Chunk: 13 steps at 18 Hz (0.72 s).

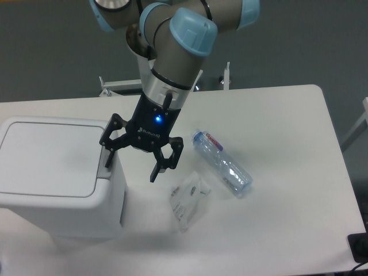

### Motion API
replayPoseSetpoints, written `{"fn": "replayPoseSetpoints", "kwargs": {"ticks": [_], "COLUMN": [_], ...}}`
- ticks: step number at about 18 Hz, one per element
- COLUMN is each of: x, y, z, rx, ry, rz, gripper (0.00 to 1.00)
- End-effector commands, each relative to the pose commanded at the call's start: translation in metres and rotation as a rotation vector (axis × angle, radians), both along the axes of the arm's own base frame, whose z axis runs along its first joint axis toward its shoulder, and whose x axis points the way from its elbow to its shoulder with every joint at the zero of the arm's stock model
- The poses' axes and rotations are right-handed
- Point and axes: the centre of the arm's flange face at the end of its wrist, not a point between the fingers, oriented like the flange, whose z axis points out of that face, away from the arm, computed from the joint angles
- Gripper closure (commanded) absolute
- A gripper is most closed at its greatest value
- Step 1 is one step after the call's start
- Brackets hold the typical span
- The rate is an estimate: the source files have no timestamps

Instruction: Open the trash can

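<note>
On the white table (276,115), to the right of the arm, a clear plastic bottle (223,163) lies on its side, running diagonally from upper left to lower right, with a red-marked label near its upper end. Just below and left of it sits a crumpled clear plastic bag (187,201) with some print on it. The two are close together but apart from the bin, with a bare strip of tabletop between the bag and the bin's right wall. A black object pokes in at the bottom right corner (359,247); what it is cannot be told.

The trash can (57,178) stands at the left edge of the table, upright, lid shut and flat. Its long axis runs left to right across the view, and the grey push tab (107,169) sits at the lid's right edge, facing the arm.

The gripper (131,167) hangs from the grey and light-blue arm (172,63), tilted down and to the left, a blue light glowing on its body. Its jaws are spread wide with nothing between them. One finger (107,156) comes down right over the push tab at the bin's right rim; whether it presses the tab cannot be told. The other finger hangs above the bare table between bin and bag.
</note>
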Motion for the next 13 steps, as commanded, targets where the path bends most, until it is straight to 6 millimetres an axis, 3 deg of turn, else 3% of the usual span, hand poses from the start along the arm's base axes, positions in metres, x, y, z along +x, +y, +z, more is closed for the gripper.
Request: {"fn": "replayPoseSetpoints", "kwargs": {"ticks": [7, 11, 13], "x": [0.0, -0.007, -0.023], "y": [0.0, 0.002, -0.004], "z": [0.002, 0.024, 0.032], "rx": [0.002, 0.032, 0.043], "ry": [0.002, 0.025, 0.041], "rz": [0.0, 0.011, 0.035], "gripper": [0.0, 0.0, 0.0]}}
